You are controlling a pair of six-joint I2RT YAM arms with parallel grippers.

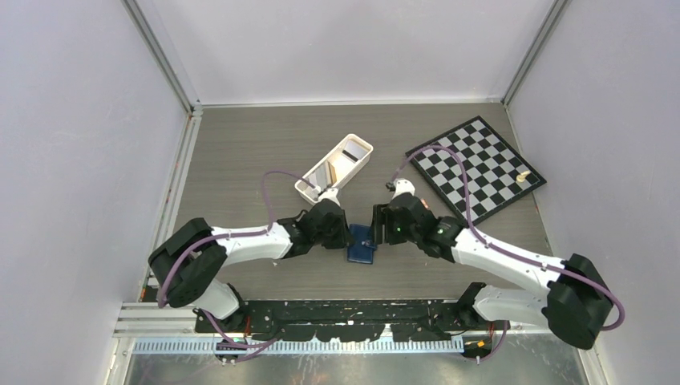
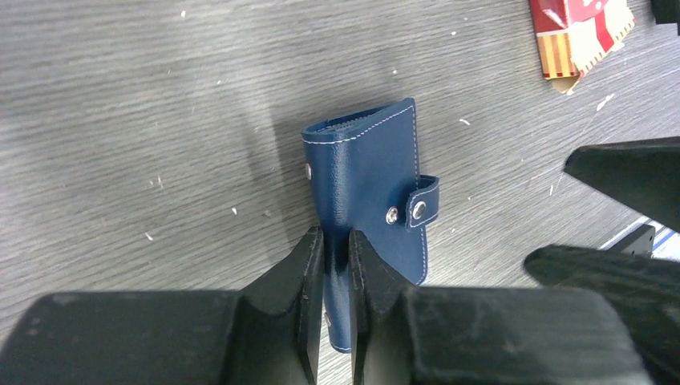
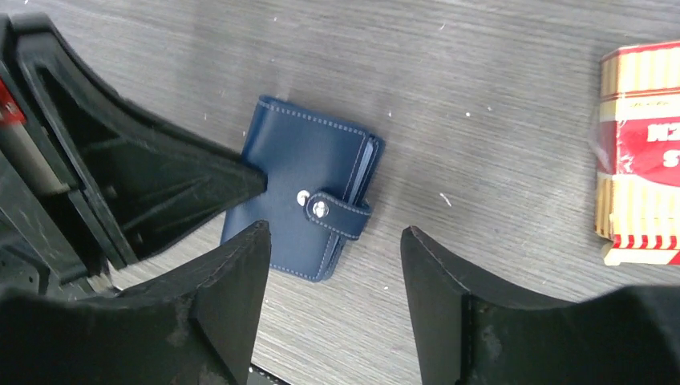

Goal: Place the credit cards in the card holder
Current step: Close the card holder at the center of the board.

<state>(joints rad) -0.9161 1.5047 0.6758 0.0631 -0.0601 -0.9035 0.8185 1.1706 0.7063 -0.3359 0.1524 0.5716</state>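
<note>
Overhead, reaches in from 8 o'clock with the left gripper point(image 1: 346, 236) and from 4 o'clock with the right gripper point(image 1: 380, 233), forearms low, wrists turned toward each other just below centre. Meets there at the card holder point(image 1: 362, 245), shut, on the grey wood-grain table point(image 1: 240, 152) between pale walls. Has a white tray point(image 1: 353, 172) at 11 o'clock of the holder and a chessboard point(image 1: 477, 167) at 2 o'clock, both apart from it.

From the left wrist: pinches the holder's left edge at 8 o'clock between almost-closed jaws. Shows the unsnapped strap on the holder's 3 o'clock side, a red-and-gold striped pack point(image 2: 581, 32) at 1 o'clock, the other gripper's black fingers at 4 o'clock.

From the right wrist: holds jaws spread, gripping nothing, one finger beside the holder's 6 o'clock corner, the other over bare table. Shows the holder left of centre, the left gripper's finger at its 9 o'clock edge, the pack at 3 o'clock.
</note>
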